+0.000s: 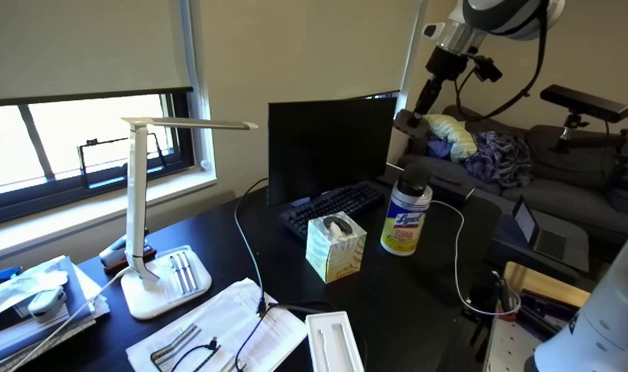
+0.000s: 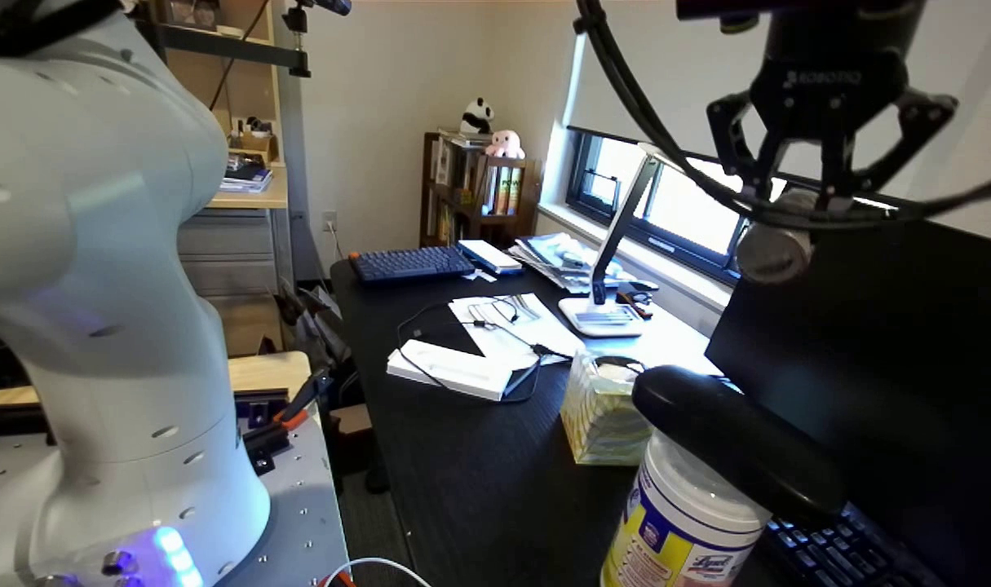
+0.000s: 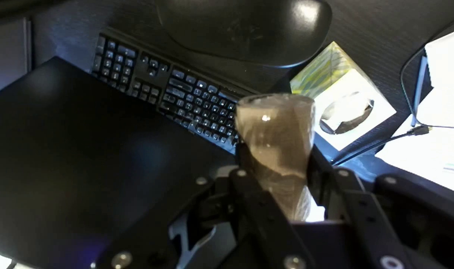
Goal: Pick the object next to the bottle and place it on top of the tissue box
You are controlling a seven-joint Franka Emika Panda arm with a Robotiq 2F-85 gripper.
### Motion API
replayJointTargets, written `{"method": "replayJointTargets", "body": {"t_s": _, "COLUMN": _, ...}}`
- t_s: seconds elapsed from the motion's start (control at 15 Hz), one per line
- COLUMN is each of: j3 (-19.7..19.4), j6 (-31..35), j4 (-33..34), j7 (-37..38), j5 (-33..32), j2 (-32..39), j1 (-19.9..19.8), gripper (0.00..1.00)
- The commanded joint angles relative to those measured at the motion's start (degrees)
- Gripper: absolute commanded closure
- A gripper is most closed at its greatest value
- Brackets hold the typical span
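Claw (image 2: 795, 198): clamped to the width of a shiny brownish cylinder (image 3: 277, 138), high above the desk (image 2: 462, 456) | long axis: looks nearer level than upright | tissue box (image 1: 336, 248): well below, to the cylinder's right in wrist view | likely next: traverse over box, then lower

We see the tissue box (image 1: 336, 254) in pale green, cream and yellow, with wavy streaks. Just beside it, the bottle (image 1: 404, 223) is white with a blue band above yellow, white lettering across the blue, and a glossy black piece (image 2: 736, 444) on top. Near the box, the keyboard (image 1: 345, 199) and the monitor (image 1: 332, 150) are black. Higher than the box, the held object (image 3: 279, 134) looks tan-brown to us, though its blurred wrist view leaves the shade uncertain. Well apart from the box we find a yellow-and-white striped pillow (image 1: 453, 137) and a dark blue, grey-patterned blanket (image 1: 500, 159).
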Motion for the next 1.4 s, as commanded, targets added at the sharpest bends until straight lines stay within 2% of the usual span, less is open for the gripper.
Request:
{"method": "replayJointTargets", "body": {"t_s": 0.0, "j3": 4.2, "j6": -3.3, "j4": -2.7, "j7": 4.8, "j5": -8.9, "j2": -6.4, "j1": 4.8, "gripper": 0.88}}
{"method": "replayJointTargets", "body": {"t_s": 0.13, "j3": 4.9, "j6": -2.9, "j4": -4.7, "j7": 5.6, "j5": -10.0, "j2": -8.3, "j1": 8.3, "gripper": 0.88}}
{"method": "replayJointTargets", "body": {"t_s": 0.27, "j3": 4.1, "j6": 0.0, "j4": -7.5, "j7": 5.8, "j5": -8.0, "j2": -9.6, "j1": 12.0, "gripper": 0.88}}
{"method": "replayJointTargets", "body": {"t_s": 0.4, "j3": 3.8, "j6": 3.1, "j4": -10.1, "j7": 6.2, "j5": -8.1, "j2": -10.3, "j1": 14.2, "gripper": 0.88}}
{"method": "replayJointTargets", "body": {"t_s": 0.6, "j3": 2.5, "j6": 11.5, "j4": -14.1, "j7": 6.2, "j5": -7.9, "j2": -10.2, "j1": 16.1, "gripper": 0.88}}
{"method": "replayJointTargets", "body": {"t_s": 0.73, "j3": -0.5, "j6": 14.0, "j4": -14.4, "j7": 4.1, "j5": -6.9, "j2": -9.0, "j1": 16.9, "gripper": 0.88}}
{"method": "replayJointTargets", "body": {"t_s": 0.8, "j3": 1.4, "j6": 11.3, "j4": -13.6, "j7": 6.1, "j5": -8.4, "j2": -9.2, "j1": 16.6, "gripper": 0.63}}
{"method": "replayJointTargets", "body": {"t_s": 1.0, "j3": -0.6, "j6": 12.3, "j4": -14.1, "j7": 5.7, "j5": -8.0, "j2": -9.1, "j1": 16.7, "gripper": 0.63}}
{"method": "replayJointTargets", "body": {"t_s": 1.07, "j3": -0.7, "j6": 12.3, "j4": -14.1, "j7": 5.7, "j5": -8.0, "j2": -9.1, "j1": 16.7, "gripper": 0.88}}
{"method": "replayJointTargets", "body": {"t_s": 1.2, "j3": -0.5, "j6": 11.6, "j4": -14.0, "j7": 7.3, "j5": -7.4, "j2": -7.6, "j1": 16.5, "gripper": 0.88}}
{"method": "replayJointTargets", "body": {"t_s": 1.33, "j3": -0.3, "j6": 14.2, "j4": -14.6, "j7": 8.6, "j5": -7.0, "j2": -5.6, "j1": 17.1, "gripper": 0.88}}
